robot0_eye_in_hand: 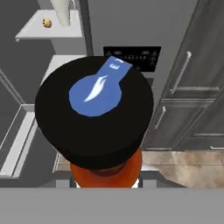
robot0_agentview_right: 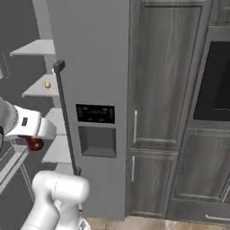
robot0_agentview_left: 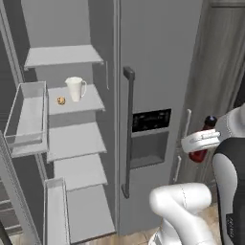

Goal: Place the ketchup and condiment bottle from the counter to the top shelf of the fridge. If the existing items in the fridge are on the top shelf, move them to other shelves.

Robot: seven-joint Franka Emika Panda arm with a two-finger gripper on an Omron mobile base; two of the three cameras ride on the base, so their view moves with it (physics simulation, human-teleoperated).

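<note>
we hold the ketchup bottle (robot0_agentview_left: pixel 203 139) clamped in our gripper (robot0_agentview_left: pixel 203 139), off the counter, in front of the shut right fridge door (robot0_agentview_left: pixel 158 72). its long axis tilts, black cap (robot0_eye_in_hand: pixel 94 111) up and toward the hand camera. the left side stands open: a white mug (robot0_agentview_left: pixel 75 88) and a small brown item (robot0_agentview_left: pixel 61 100) sit on a fridge shelf (robot0_agentview_left: pixel 88 103).

So there's a white mug (robot0_agentview_left: pixel 75 88) standing upright on the second fridge shelf down, with a little round tan snack (robot0_agentview_left: pixel 61 100) just to its left. Clear door bin (robot0_agentview_left: pixel 27 115) sits alongside. Dark wood cabinets (robot0_agentview_right: pixel 157 108) and a black oven (robot0_agentview_right: pixel 220 78) off to the right.
</note>
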